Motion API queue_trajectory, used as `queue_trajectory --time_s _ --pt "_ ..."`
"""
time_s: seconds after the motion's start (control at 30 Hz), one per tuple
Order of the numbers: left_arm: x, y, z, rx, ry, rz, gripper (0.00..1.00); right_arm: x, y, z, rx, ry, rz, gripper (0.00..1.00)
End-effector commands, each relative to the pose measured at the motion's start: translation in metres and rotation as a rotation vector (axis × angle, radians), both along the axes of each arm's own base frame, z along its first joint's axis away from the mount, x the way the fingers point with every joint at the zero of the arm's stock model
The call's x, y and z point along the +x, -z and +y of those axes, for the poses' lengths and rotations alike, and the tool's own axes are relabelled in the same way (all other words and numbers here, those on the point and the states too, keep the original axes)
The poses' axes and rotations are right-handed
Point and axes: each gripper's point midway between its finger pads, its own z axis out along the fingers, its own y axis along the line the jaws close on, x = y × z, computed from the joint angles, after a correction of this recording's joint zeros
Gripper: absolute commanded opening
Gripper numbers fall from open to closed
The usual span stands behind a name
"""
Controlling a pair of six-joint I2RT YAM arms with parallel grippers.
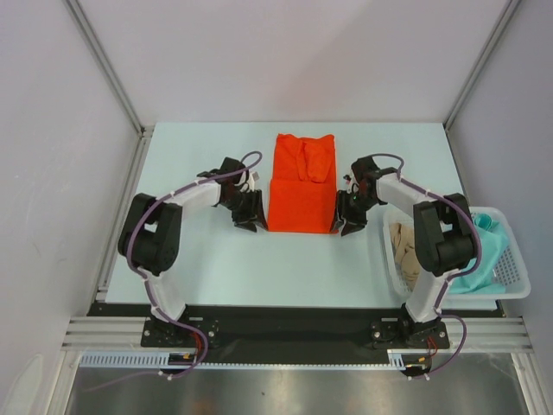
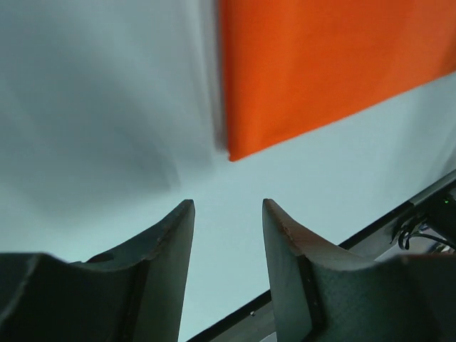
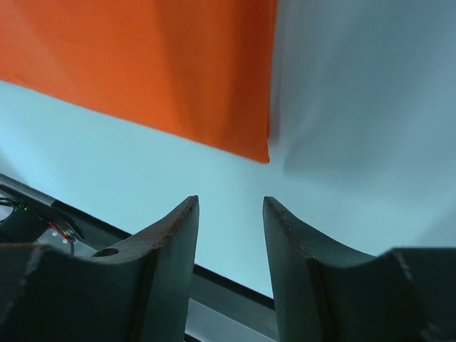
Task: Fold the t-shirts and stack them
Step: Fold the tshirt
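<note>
Your left end effector (image 1: 248, 222) and right end effector (image 1: 349, 226) sit parted and empty, flanking the bright orange-red cloth t-shirt (image 1: 300, 201), folded on the pale table (image 1: 207, 268).

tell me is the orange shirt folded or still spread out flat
Folded: the orange shirt lies as a compact rectangle with straight edges, sleeves tucked in, and a layer doubled over its near half.

Large bright orange-red cloth t-shirt (image 1: 301, 186): folded into a tall rectangle, lying flat on the pale table (image 1: 216, 268), mid-width, toward the far edge. Near half doubled over, edges straight, near corners crisp. Far half carries a rumpled sleeve fold.
Beige-tan cloth t-shirt (image 1: 403, 251): crumpled, unfolded, in left end of white mesh basket (image 1: 517, 259).
Teal-green cloth t-shirt (image 1: 484, 251): crumpled, same basket, right part.
</note>
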Motion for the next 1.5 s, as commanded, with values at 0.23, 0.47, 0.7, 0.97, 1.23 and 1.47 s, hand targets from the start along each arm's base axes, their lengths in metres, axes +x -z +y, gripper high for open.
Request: queue_trajectory --time_s 0.23,0.47,0.7,0.97,1.23,1.47 --pt "0.012 0.048 0.003 0.002 -0.101 0.096 0.45 0.023 0.028 0.004 0.060 0.082 -0.019 0.48" --pt "0.014 0.055 0.004 0.017 -0.188 0.148 0.43 0.022 0.038 0.001 0.077 0.099 0.014 0.47" --pt "0.013 0.063 0.005 0.040 -0.225 0.183 0.36 0.025 0.037 0.004 0.109 0.110 0.018 0.43" --pt "0.008 0.071 0.009 0.074 -0.251 0.210 0.38 0.025 0.036 0.004 0.116 0.110 0.015 0.40" --pt "0.007 0.077 0.006 0.069 -0.281 0.238 0.38 0.024 0.039 0.004 0.115 0.107 0.015 0.40" --pt "0.007 0.080 0.007 0.096 -0.283 0.251 0.34 0.024 0.040 0.004 0.112 0.108 0.021 0.39"
